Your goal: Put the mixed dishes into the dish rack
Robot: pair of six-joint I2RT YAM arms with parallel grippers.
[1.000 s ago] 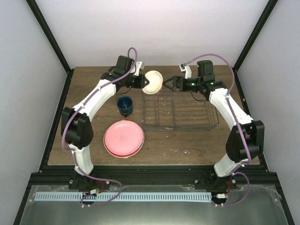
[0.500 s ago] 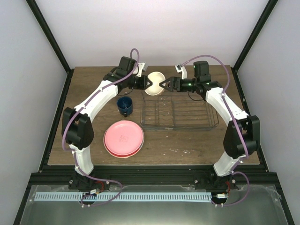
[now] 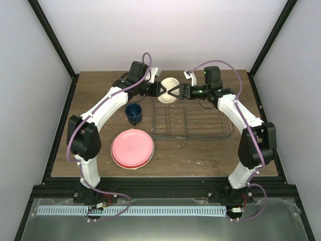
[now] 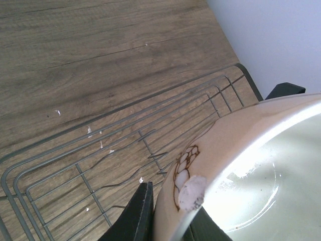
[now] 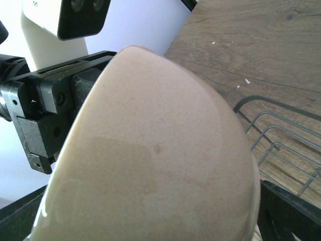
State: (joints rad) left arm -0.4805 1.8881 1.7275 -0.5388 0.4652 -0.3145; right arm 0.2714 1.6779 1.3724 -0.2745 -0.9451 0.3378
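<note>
Table [image 3: 95, 88]: brown wood, seen whole only from the top view. Rack [image 3: 193, 136]: stands right of centre on the table with nothing lying in it; the left wrist view shows its dividers close up, with white flecks on the wood beneath. Pink plate [image 3: 132, 146]: flat on the table, near left of the rack and apart from it, resting on a lower plate [image 3: 126, 165] of which only a reddish rim shows. Mug [image 3: 133, 112]: upright between the plates and the far edge, just left of the rack. Bowl [image 3: 169, 84]: off the table, on its side over the rack's far left corner, between the two grippers. The left wrist view shows its glossy inside and a brown motif on the outer wall; the right wrist view shows only its plain cream outside, filling the middle of the frame. Left gripper [image 3: 161, 90]: closed tight on the bowl's rim, one dark finger [image 4: 135, 216] against the outer wall. Right gripper [image 3: 174, 92]: spread wide, a finger [image 5: 288, 216] to each side of the bowl; whether they touch it cannot be told.
</note>
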